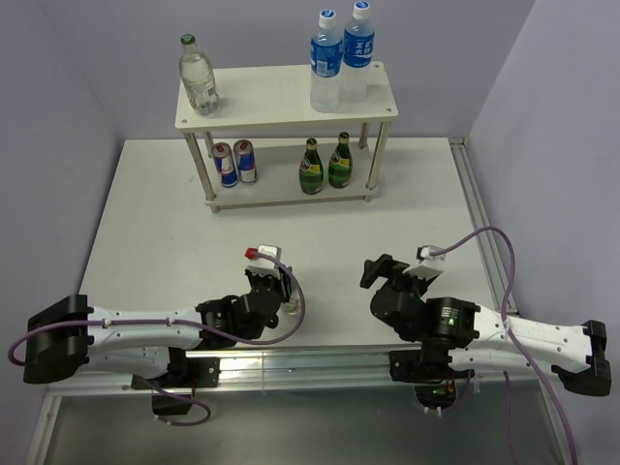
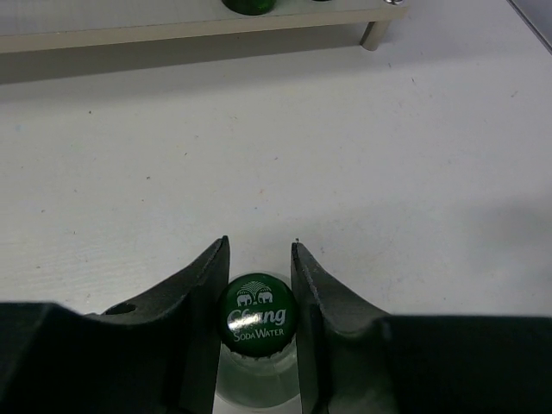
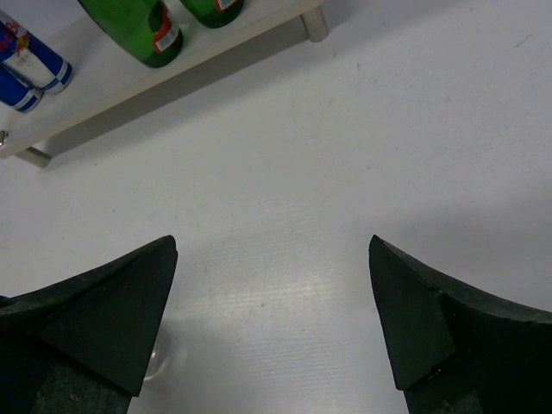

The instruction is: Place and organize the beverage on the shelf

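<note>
A clear glass soda water bottle with a green cap (image 2: 257, 315) stands upright on the table near the front edge. My left gripper (image 2: 260, 257) is shut on its neck, one finger on each side of the cap; in the top view the gripper (image 1: 275, 283) hides most of the bottle (image 1: 288, 309). My right gripper (image 3: 272, 259) is open and empty, low over the table, right of the bottle (image 1: 384, 270). The shelf (image 1: 281, 97) stands at the back. Its top holds a clear bottle (image 1: 199, 76) and two blue-label bottles (image 1: 326, 60).
The lower tier holds two blue-and-silver cans (image 1: 235, 162) and two green bottles (image 1: 325, 165); they also show in the right wrist view, cans (image 3: 34, 60) and green bottles (image 3: 142, 30). White table (image 1: 165, 223) lies between arms and shelf. Purple walls stand around.
</note>
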Action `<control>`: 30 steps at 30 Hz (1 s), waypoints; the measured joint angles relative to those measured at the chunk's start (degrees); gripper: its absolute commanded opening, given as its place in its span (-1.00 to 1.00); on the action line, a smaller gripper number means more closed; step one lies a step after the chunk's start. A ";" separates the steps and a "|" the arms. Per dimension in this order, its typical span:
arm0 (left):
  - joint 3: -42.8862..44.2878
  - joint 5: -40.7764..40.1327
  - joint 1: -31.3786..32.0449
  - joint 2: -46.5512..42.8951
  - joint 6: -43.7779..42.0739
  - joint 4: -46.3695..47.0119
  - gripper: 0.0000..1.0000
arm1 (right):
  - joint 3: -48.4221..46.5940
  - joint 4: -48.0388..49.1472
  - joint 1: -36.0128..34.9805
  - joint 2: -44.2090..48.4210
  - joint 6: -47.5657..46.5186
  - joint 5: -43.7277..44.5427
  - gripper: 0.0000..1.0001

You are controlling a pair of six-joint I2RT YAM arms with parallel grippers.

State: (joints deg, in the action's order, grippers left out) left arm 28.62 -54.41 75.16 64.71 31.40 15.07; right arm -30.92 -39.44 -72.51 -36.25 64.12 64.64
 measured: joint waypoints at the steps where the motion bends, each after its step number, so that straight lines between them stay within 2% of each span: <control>1: 0.13 -0.22 0.11 0.07 0.07 -0.24 -0.99 | 0.22 0.00 0.00 0.00 0.00 0.00 0.98; 5: 1.51 -1.18 0.37 0.55 1.07 -2.95 -0.99 | 0.39 -0.02 0.00 0.00 0.20 0.00 0.98; 8: 4.37 -2.38 0.48 1.40 0.72 -8.59 -0.99 | 0.44 -0.02 0.00 0.09 0.24 -0.02 0.98; 12: 9.11 -3.63 0.39 1.70 -4.15 -13.90 -0.99 | 0.50 0.00 0.00 0.39 0.37 0.00 0.98; 16: 15.37 -3.06 -1.36 1.49 -10.25 -14.32 -0.99 | 0.50 0.04 0.00 0.81 0.35 0.00 0.98; 23: 30.08 3.28 -12.59 2.01 -19.45 -15.28 -0.99 | 0.52 0.04 0.00 1.29 0.37 0.02 0.98; 30: 55.80 11.19 -27.12 12.28 -26.60 -20.68 -0.99 | 0.90 0.00 0.00 2.97 0.81 0.39 0.98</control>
State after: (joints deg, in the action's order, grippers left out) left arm 84.42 -43.22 48.03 76.99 4.80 -5.61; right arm -30.02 -39.44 -72.51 -33.28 64.93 65.04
